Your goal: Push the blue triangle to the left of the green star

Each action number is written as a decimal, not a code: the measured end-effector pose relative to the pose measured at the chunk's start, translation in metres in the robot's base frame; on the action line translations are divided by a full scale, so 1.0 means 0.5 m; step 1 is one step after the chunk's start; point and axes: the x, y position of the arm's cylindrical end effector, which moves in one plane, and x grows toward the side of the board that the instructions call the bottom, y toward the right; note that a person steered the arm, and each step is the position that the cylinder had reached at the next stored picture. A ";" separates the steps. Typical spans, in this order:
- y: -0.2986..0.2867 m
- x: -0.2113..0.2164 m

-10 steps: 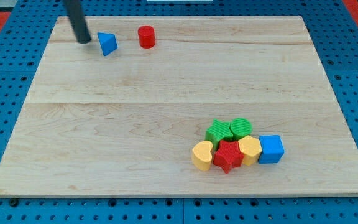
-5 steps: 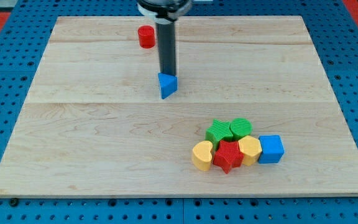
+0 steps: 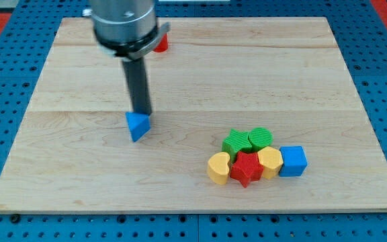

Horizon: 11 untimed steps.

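The blue triangle point(image 3: 137, 126) is parked a bit left of the middle of the wooden board point(image 3: 79, 168), well apart from everything else. My tip point(image 3: 140, 112) is sat right at the triangle's top edge, on the side toward the view's top, and it looks to be touching it. The rod runs up from there into a big grey cylinder body at the view's top.

No claw state can be given here, since the arm just ends in that plain rod, so nothing spread or pinched is seen.

The green star point(image 3: 236, 142) is found way off to the view's right and a little lower than the triangle, packed into a tight cluster. A second green block point(image 3: 261, 138), rounder, is pressed against the star's right side. Just below those, a row is made up of a yellow block point(image 3: 218, 168), a red star point(image 3: 246, 168), another yellow block point(image 3: 270, 162) and a blue cube point(image 3: 293, 160), all touching or nearly so.

A red cylinder point(image 3: 160, 44) is tucked near the view's top, mostly hidden behind the arm's grey body, so only a bit of it can be made out.
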 end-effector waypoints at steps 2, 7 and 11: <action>-0.093 0.057; 0.094 0.006; 0.227 0.086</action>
